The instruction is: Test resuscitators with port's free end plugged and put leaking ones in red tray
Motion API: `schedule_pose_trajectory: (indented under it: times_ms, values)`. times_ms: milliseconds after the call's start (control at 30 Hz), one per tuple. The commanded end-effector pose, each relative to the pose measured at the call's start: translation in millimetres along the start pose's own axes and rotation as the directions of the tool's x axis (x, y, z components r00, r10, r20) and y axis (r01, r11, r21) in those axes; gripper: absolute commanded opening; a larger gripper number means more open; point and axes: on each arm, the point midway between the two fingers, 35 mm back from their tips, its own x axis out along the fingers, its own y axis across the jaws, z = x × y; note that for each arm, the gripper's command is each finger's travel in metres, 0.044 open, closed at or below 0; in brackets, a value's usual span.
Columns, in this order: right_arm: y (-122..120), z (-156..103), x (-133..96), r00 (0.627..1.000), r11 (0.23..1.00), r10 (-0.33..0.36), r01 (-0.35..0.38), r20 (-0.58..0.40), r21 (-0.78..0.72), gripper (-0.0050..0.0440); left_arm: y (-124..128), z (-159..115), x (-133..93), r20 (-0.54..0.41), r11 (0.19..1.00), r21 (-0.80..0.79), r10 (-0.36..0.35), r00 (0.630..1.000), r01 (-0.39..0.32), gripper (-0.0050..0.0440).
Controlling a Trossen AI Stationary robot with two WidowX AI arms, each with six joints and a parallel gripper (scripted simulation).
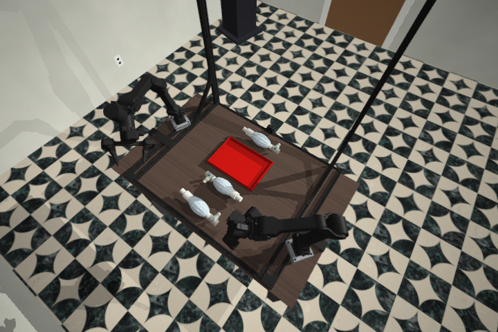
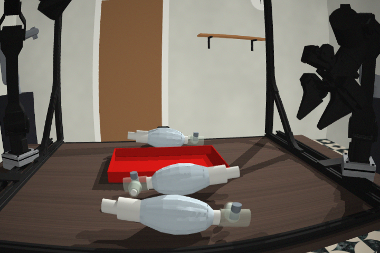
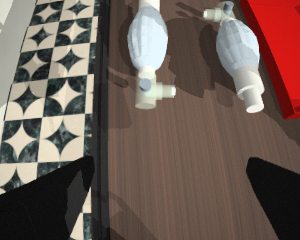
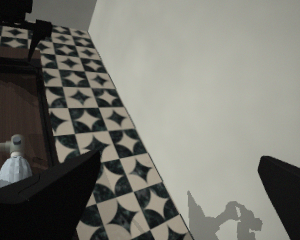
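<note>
3 resuscitators (image 1: pixel 261 140) (image 1: pixel 225 187) (image 1: pixel 198 206) (image 2: pixel 165 137) (image 2: pixel 181 179) (image 2: pixel 176 214) (image 3: pixel 147 40) (image 3: pixel 237 47) (image 4: pixel 14 171) lie outside the red tray (image 1: pixel 238 161) (image 2: pixel 133 164) (image 3: pixel 277 50).

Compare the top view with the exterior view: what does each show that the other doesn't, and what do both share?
Only top: a wall outlet.

Only exterior: a wooden wall shelf.

Both: the red tray, the brown door, and three resuscitators outside the tray: the far unit, the middle unit and the near unit.

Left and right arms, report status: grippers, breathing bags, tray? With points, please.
Left gripper (image 1: pixel 229 229) (image 2: pixel 309 123) (image 3: pixel 171 162) (image 4: pixel 11 54), right gripper (image 1: pixel 130 162) (image 4: pixel 181 156): both open, holding nothing. Three breathing bags (image 1: pixel 261 140) (image 1: pixel 222 185) (image 1: pixel 198 206) (image 2: pixel 165 137) (image 2: pixel 181 178) (image 2: pixel 177 214) (image 3: pixel 147 40) (image 3: pixel 237 46) (image 4: pixel 14 172) on table (image 1: pixel 285 187) (image 2: pixel 271 202) (image 3: pixel 180 150) (image 4: pixel 12 100), outside red tray (image 1: pixel 238 158) (image 2: pixel 136 164) (image 3: pixel 285 55). Nothing seen blocking tray.
</note>
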Motion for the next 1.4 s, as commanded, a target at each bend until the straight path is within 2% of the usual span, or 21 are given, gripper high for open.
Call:
schedule_pose_trajectory:
  times_ms: [0, 67, 200, 300, 400, 633, 967, 1167, 1200, 1367]
  values:
    - [6, -8, 3, 0.999, 1.000, 0.030, -0.030, -0.024, -0.003, 0.0440, 0, 0, 0, 0.000, 1.000, 0.000, 0.000, 1.000, 0.000, 0.0440]
    - [10, -16, 8, 0.998, 0.999, 0.050, -0.050, -0.046, 0.000, 0.0440, 0, 0, 0, 0.000, 1.000, 0.000, 0.000, 1.000, 0.000, 0.0440]
    - [42, -60, 24, 0.965, 0.980, 0.196, -0.196, -0.175, 0.021, 0.0440, 0, 0, 0, 0.000, 1.000, 0.000, 0.000, 1.000, 0.000, 0.0440]
    - [67, -92, 29, 0.916, 0.951, 0.307, -0.303, -0.258, 0.054, 0.0440, 0, 0, 0, 0.000, 1.000, 0.000, 0.000, 1.000, 0.000, 0.0440]
    - [92, -121, 30, 0.849, 0.909, 0.415, -0.406, -0.328, 0.100, 0.0440, 0, 0, 0, 0.000, 1.000, 0.000, 0.000, 1.000, 0.000, 0.0440]
    - [92, -121, 30, 0.848, 0.908, 0.415, -0.406, -0.330, 0.100, 0.0440, 0, 0, 0, 0.000, 1.000, 0.000, 0.000, 1.000, 0.000, 0.0440]
    - [141, -170, 19, 0.667, 0.783, 0.615, -0.580, -0.420, 0.226, 0.0440, 0, 0, 0, 0.000, 1.000, 0.000, 0.000, 1.000, 0.000, 0.0440]
    - [141, -170, 19, 0.667, 0.783, 0.615, -0.580, -0.420, 0.226, 0.0440, 0, 0, 0, 0.000, 1.000, 0.000, 0.000, 1.000, 0.000, 0.0440]
    - [136, -165, 19, 0.686, 0.796, 0.598, -0.567, -0.414, 0.210, 0.0440, -2, 8, 5, -0.009, 1.000, -0.003, -0.002, 1.000, 0.002, 0.0409]
    - [136, -165, 19, 0.686, 0.796, 0.598, -0.567, -0.414, 0.210, 0.0440, -18, 46, 32, -0.047, 1.000, -0.015, -0.005, 0.999, 0.004, 0.0409]
